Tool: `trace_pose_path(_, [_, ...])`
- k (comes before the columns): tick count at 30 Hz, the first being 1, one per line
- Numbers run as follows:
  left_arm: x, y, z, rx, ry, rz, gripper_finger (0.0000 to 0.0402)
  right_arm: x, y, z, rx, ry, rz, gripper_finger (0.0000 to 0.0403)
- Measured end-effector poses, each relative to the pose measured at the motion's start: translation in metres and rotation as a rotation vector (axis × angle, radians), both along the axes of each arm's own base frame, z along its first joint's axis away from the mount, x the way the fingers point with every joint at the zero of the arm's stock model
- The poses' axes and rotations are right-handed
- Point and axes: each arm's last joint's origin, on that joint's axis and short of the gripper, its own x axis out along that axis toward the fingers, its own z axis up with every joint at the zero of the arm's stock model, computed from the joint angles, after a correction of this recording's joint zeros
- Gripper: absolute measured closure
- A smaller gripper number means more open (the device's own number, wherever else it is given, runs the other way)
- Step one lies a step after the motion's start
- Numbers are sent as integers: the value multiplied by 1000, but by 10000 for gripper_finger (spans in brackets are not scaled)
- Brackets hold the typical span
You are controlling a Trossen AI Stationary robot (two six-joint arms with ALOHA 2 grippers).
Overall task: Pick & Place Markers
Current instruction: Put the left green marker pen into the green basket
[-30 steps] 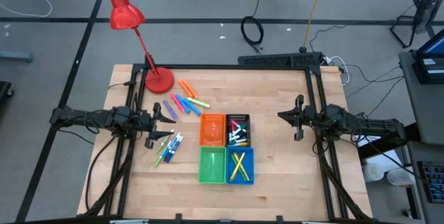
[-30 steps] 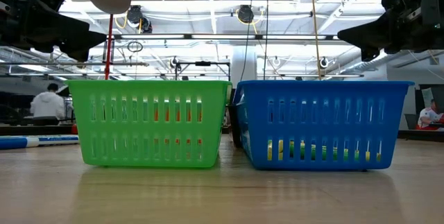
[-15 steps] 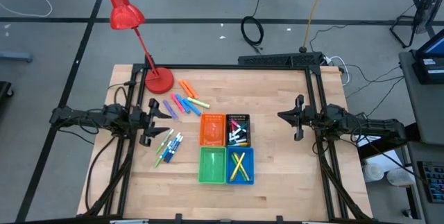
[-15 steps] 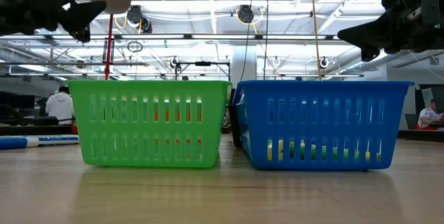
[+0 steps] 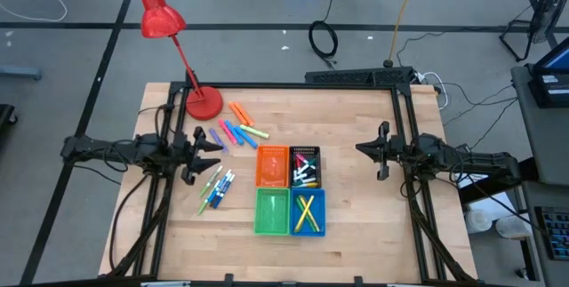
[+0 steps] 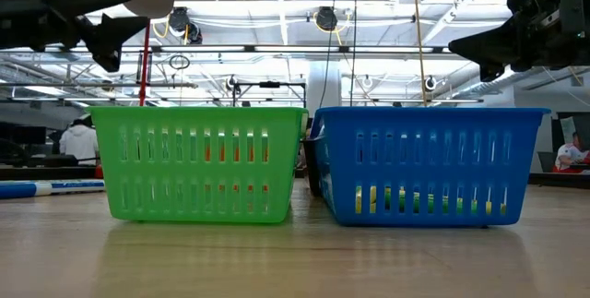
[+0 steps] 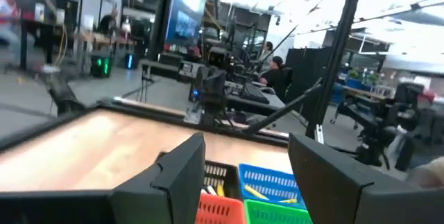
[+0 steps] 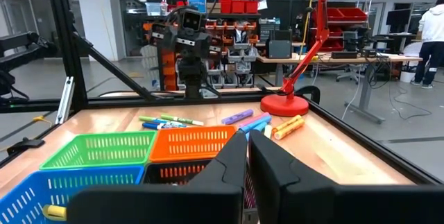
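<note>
Markers (image 5: 233,132), those short thin plastic pens in mixed colours, lie loose on the wooden bench (image 5: 356,207) just ahead of my open, empty left claw (image 5: 206,150). Light, stiff, probably roll easily, so I'd pinch mid-barrel. Right claw (image 5: 372,151) is shut, parked well away.

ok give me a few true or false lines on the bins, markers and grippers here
1. The green bin holds several markers. False: it looks empty.
2. Yellow markers lie in the blue bin. True.
3. The left gripper is open and holds nothing. True.
4. The right gripper is open wide. False: its fingers are shut.
5. Loose markers lie on the table near the red lamp. True.
</note>
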Motion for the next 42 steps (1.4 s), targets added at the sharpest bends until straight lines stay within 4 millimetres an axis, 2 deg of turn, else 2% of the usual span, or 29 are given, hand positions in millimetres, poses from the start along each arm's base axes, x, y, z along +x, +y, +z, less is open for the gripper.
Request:
trace_pose_path(3, [4, -1, 4, -86, 43, -27, 190, 0, 0, 0, 0, 0, 0, 394])
trace_pose_path(5, [9, -3, 3, -135, 140, -7, 190, 0, 0, 0, 0, 0, 0, 394])
trace_pose_path(10, [25, -8, -13, -262, 557, 175, 190, 0, 0, 0, 0, 0, 0, 394])
trace_pose_path(15, [37, -19, -34, -383, 966, 277, 190, 0, 0, 0, 0, 1, 0, 394])
trace_pose_path(21, [47, -27, -45, -485, 1284, 370, 190, 0, 0, 0, 0, 1, 0, 394])
trace_pose_path(25, [48, -29, -51, -503, 1389, 404, 190, 0, 0, 0, 0, 1, 0, 394])
trace_pose_path(32, [44, -29, -54, -545, 1447, 458, 190, 0, 0, 0, 0, 1, 1, 394])
trace_pose_path(37, [42, -30, -54, -566, 1456, 478, 190, 0, 0, 0, 0, 1, 0, 394])
trace_pose_path(42, [45, -30, -52, -532, 1413, 425, 190, 0, 0, 0, 0, 1, 0, 394])
